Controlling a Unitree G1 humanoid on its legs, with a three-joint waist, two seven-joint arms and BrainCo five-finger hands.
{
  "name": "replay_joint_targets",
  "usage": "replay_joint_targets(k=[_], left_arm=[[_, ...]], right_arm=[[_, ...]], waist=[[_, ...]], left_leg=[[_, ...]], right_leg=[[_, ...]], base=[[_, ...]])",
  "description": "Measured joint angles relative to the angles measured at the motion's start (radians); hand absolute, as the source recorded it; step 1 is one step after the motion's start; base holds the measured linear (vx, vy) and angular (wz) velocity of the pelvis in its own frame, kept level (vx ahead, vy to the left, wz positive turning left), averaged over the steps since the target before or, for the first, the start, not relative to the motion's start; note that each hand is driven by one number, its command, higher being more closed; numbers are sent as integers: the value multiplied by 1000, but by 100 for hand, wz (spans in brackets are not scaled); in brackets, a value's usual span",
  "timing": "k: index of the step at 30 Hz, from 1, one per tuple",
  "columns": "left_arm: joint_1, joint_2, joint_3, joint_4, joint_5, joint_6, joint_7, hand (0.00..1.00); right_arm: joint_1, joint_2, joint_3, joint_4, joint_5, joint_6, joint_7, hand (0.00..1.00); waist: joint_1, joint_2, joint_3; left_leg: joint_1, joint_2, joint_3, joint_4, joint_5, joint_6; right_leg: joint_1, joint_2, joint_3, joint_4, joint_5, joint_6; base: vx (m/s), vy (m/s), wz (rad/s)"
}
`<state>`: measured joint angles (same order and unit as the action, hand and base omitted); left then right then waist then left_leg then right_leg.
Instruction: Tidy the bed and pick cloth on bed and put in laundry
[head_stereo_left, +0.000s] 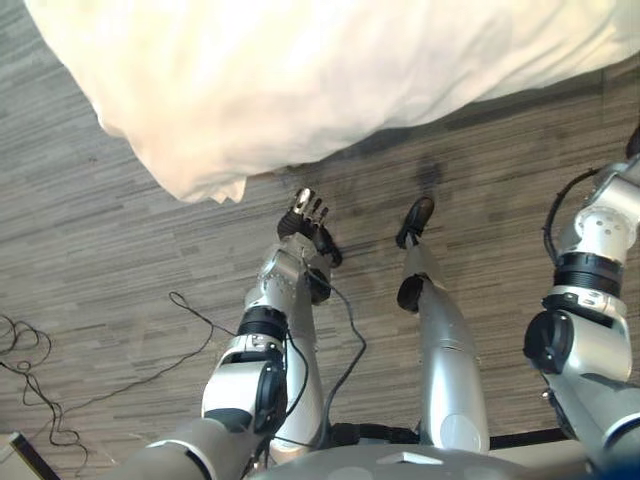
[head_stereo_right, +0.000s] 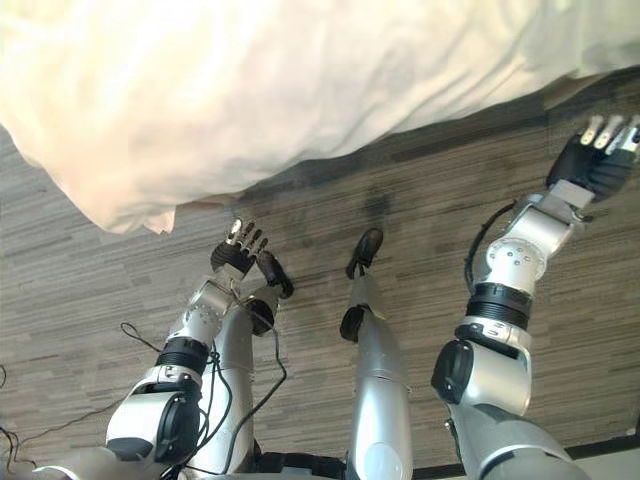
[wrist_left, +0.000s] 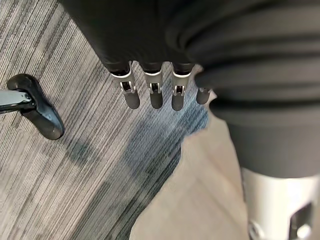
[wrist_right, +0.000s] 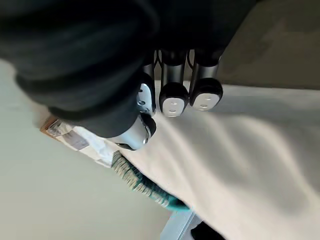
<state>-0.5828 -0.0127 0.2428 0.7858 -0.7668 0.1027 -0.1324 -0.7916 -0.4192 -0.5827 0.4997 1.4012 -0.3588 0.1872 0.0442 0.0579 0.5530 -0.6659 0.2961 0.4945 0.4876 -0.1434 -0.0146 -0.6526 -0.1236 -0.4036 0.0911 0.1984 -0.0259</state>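
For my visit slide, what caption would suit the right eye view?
The robot's open left hand and closed right hand, both empty, poised near the white duvet hanging over grey carpet.

Bedding (head_stereo_left: 350, 70) spans the head views from 9 round to 3 o'clock, with floor (head_stereo_left: 120, 300) before it and its drooping corner (head_stereo_left: 205, 185) at about 10 o'clock. Left hand (head_stereo_left: 305, 215) is over the floor at roughly 3 o'clock of that corner, near but apart. Right hand (head_stereo_right: 598, 150) is out between 2 and 3 o'clock, just beside the bedding's near edge.
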Motion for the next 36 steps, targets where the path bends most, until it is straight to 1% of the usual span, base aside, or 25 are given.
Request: replay_joint_targets(k=[2,3,4,5,6,7,8,9,11,12,13,14,16,18,20,22,23,24,25,26,28,31,32,34,36], left_arm=[[24,18,-9,2,0,14,-17,0],[38,35,-10,3,2,21,-22,0],[58,61,-24,3,3,24,-24,0],[68,77,-39,3,4,26,-24,0],[86,102,-56,3,7,35,-28,0],[104,117,-81,4,13,43,-34,0],[113,122,-91,5,14,46,-37,0],[133,124,-104,10,13,48,-37,0],[159,126,-128,37,14,52,-41,0],[172,115,-147,54,14,56,-43,0],[180,113,-177,79,15,61,-47,0],[181,112,-190,92,17,61,-48,0],[178,112,-204,121,51,60,-56,0],[178,107,-215,160,73,51,-54,0],[175,106,-237,184,89,33,-50,0],[170,100,-241,192,89,7,-37,0],[159,96,-242,202,89,-12,-32,0],[148,89,-242,219,89,-36,-30,0],[142,86,-243,228,90,-46,-28,0],[130,83,-242,239,91,-62,-21,0],[112,83,-241,243,92,-94,-22,0],[68,84,-241,259,93,-131,-23,0],[60,81,-240,259,93,-137,-23,0],[36,58,-230,252,92,-158,-23,0],[16,47,-224,228,91,-159,-23,0]], right_arm=[[37,-29,-7,-2,-12,0,9,100],[64,-39,-18,-4,-23,-3,23,100],[103,-40,-24,-12,-63,-10,51,100],[121,-40,-23,-22,-80,-10,64,100],[152,-40,-20,-64,-114,-11,98,100],[188,-41,-11,-126,-137,-12,140,100],[207,-41,-4,-159,-144,-13,162,100],[228,-42,26,-209,-155,-13,209,100],[238,-43,104,-256,-203,-5,283,100],[238,-43,171,-275,-245,3,326,100],[236,-43,242,-278,-298,23,358,100],[233,-43,286,-278,-324,38,369,100],[196,-16,417,-271,-397,100,399,100],[129,41,547,-239,-457,151,407,100],[61,79,645,-196,-510,182,404,100],[-9,120,711,-158,-571,200,395,100],[-47,143,745,-122,-601,204,387,100],[-74,158,777,-72,-630,206,365,100],[-85,168,786,-44,-648,207,354,100],[-100,188,801,2,-664,211,336,100],[-125,215,816,24,-689,211,298,100],[-188,246,820,31,-689,210,237,100],[-194,251,819,31,-689,210,229,100],[-194,280,825,29,-703,210,192,100],[-193,308,840,12,-737,210,154,100]], waist=[[0,-11,-6],[-2,-22,-12],[-1,-47,-31],[-1,-60,-40],[0,-75,-53],[-3,-86,-69],[-3,-91,-79],[-4,-101,-102],[-3,-108,-131],[-4,-108,-142],[-4,-108,-162],[-4,-109,-169],[5,-108,-170],[21,-108,-169],[32,-105,-168],[42,-102,-167],[58,-101,-166],[71,-92,-159],[77,-85,-153],[92,-77,-146],[113,-70,-142],[124,-50,-127],[127,-47,-126],[130,-32,-116],[127,-25,-109]], left_leg=[[73,-4,2,-24,-5,-7],[121,-9,2,-45,-8,-11],[157,-19,4,-61,-10,-14],[172,-22,5,-64,-11,-15],[197,-22,3,-70,-13,-17],[215,-25,-5,-79,-15,-18],[224,-29,-8,-89,-14,-18],[243,-37,-12,-108,-11,-21],[278,-57,-20,-148,11,-28],[301,-76,-38,-180,24,-30],[304,-92,-56,-205,41,-29],[303,-98,-67,-212,48,-28],[298,-110,-98,-228,67,-26],[296,-126,-124,-235,82,-20],[289,-143,-145,-244,91,-14],[245,-157,-175,-245,99,-7],[210,-160,-190,-246,105,-3],[181,-170,-210,-247,116,2],[170,-175,-223,-246,119,3],[148,-177,-237,-245,126,7],[98,-187,-259,-241,139,12],[9,-195,-284,-233,161,23],[-6,-196,-284,-228,162,24],[-55,-194,-282,-202,162,27],[-97,-184,-281,-183,162,28]], right_leg=[[60,2,2,0,-1,1],[103,2,2,-2,-12,15],[137,-3,1,-8,-38,18],[153,-4,-2,-14,-51,18],[182,-5,-17,-18,-66,20],[206,-6,-30,-24,-71,19],[216,-7,-38,-28,-72,18],[237,-10,-50,-39,-73,16],[270,-17,-62,-52,-72,16],[292,-24,-74,-56,-69,11],[296,-30,-85,-56,-68,11],[297,-34,-95,-56,-68,11],[303,-41,-117,-53,-67,10],[307,-54,-133,-41,-68,10],[305,-61,-139,-37,-68,10],[278,-74,-160,-32,-69,11],[251,-79,-168,-30,-68,12],[237,-86,-190,-28,-67,13],[233,-89,-196,-24,-67,13],[220,-95,-209,-19,-66,14],[181,-103,-218,-10,-64,14],[108,-116,-223,11,-57,15],[92,-120,-222,20,-57,15],[43,-131,-216,50,-57,14],[3,-131,-215,67,-59,12]], base=[[49,0,-1],[45,4,5],[49,-5,7],[29,-20,7],[12,-17,12],[11,-8,16],[18,2,21],[31,9,20],[64,31,25],[88,56,40],[75,50,43],[73,56,48],[65,68,43],[38,83,29],[5,66,32],[-48,98,43],[-79,82,50],[-78,79,52],[-75,68,54],[-75,69,42],[-74,60,33],[-71,49,31],[-60,47,13],[-48,50,-1],[-32,31,-8]])
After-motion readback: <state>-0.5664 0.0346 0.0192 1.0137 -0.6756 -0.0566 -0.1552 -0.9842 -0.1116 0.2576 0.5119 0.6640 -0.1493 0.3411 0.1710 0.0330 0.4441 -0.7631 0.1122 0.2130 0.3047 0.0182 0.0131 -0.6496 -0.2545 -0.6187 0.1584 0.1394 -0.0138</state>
